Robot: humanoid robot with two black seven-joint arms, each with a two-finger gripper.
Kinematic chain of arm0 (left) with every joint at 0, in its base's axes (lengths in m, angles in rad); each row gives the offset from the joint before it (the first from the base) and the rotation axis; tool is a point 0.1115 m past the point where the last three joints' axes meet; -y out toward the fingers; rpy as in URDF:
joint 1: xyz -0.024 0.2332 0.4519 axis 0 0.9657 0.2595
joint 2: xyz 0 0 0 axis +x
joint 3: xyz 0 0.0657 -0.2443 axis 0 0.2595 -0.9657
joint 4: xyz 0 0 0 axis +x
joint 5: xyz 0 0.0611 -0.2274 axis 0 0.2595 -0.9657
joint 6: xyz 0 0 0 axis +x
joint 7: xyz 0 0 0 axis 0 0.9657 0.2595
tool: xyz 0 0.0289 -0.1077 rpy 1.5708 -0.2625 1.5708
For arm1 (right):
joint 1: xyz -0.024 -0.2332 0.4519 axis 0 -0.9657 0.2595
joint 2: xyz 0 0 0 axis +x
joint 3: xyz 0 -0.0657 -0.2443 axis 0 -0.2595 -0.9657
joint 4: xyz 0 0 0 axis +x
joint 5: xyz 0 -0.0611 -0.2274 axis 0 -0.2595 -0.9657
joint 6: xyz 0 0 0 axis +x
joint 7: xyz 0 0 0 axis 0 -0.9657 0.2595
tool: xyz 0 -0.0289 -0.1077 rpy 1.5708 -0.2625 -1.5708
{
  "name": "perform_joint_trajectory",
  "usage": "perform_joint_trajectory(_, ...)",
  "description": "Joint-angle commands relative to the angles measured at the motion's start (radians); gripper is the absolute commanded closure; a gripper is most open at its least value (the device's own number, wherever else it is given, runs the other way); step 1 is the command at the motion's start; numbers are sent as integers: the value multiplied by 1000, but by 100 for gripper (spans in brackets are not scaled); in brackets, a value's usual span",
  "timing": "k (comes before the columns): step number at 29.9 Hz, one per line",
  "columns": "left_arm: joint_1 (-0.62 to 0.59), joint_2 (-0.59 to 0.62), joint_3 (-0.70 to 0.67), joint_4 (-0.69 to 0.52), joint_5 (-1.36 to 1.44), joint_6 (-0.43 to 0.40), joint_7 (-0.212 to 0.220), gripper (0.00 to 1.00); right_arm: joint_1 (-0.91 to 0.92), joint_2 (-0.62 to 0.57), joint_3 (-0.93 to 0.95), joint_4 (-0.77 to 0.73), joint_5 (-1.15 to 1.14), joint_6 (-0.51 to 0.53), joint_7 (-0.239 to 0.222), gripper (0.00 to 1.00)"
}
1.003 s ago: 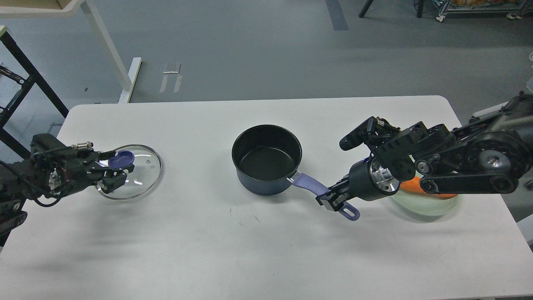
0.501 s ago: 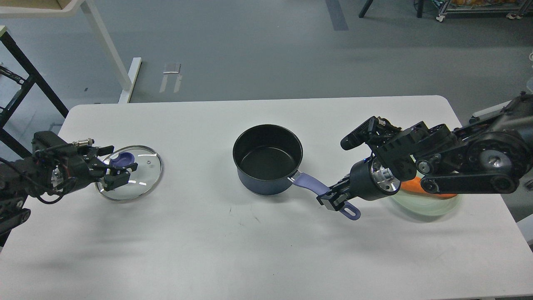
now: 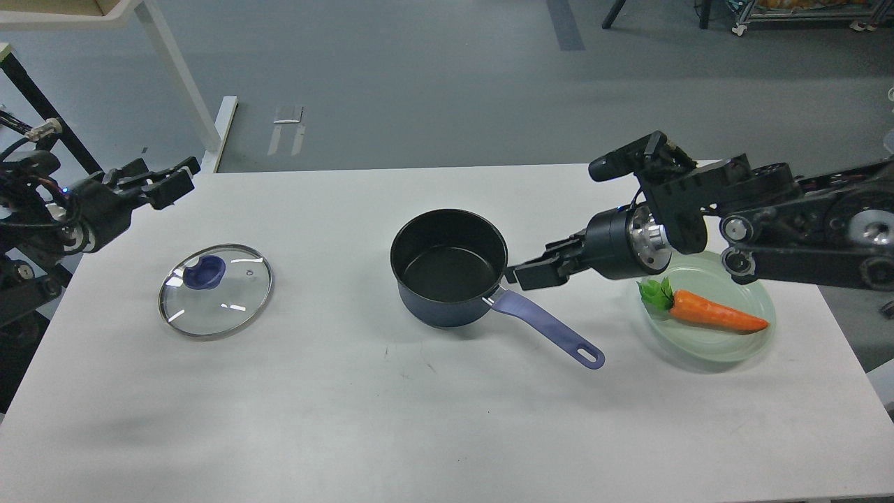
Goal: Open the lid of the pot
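The left arm is seen entering from the left edge and is held raised, with its wiring exposed along the wrist; the left gripper is pointed rightward and slightly away, its two fingers held apart with nothing between them. The right arm is extended in from the right edge, its thick dark links and a silver wrist flange turned toward the view, and a black module is carried above the wrist. The right gripper is aimed leftward and slightly downward, its fingers seen parted and empty.
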Motion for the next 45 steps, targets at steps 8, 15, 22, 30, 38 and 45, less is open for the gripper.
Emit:
perform_joint_trajectory(8,-102,-38,-84,5,-572,-205,0,1,-300,-218,581,-83,38,-12,5,1)
perform_joint_trajectory(15,-90,-117,-196,6,-704,-225,0,1,-521,-215,908,-189,136,-14,5,0)
perform_joint_trajectory(22,-68,-151,-245,5,-905,-337,0,1,-564,-160,959,-322,422,-24,5,0)
perform_joint_trajectory(30,-65,-151,-250,6,-1057,-413,0,1,-583,-103,970,-456,800,-26,26,0)
perform_joint_trajectory(38,-33,-201,-304,38,-1143,-464,0,1,-681,-14,1085,-565,1047,-18,69,0)
perform_joint_trajectory(45,39,-261,-458,43,-1145,-495,0,1,-840,160,1383,-656,1092,-14,69,0)
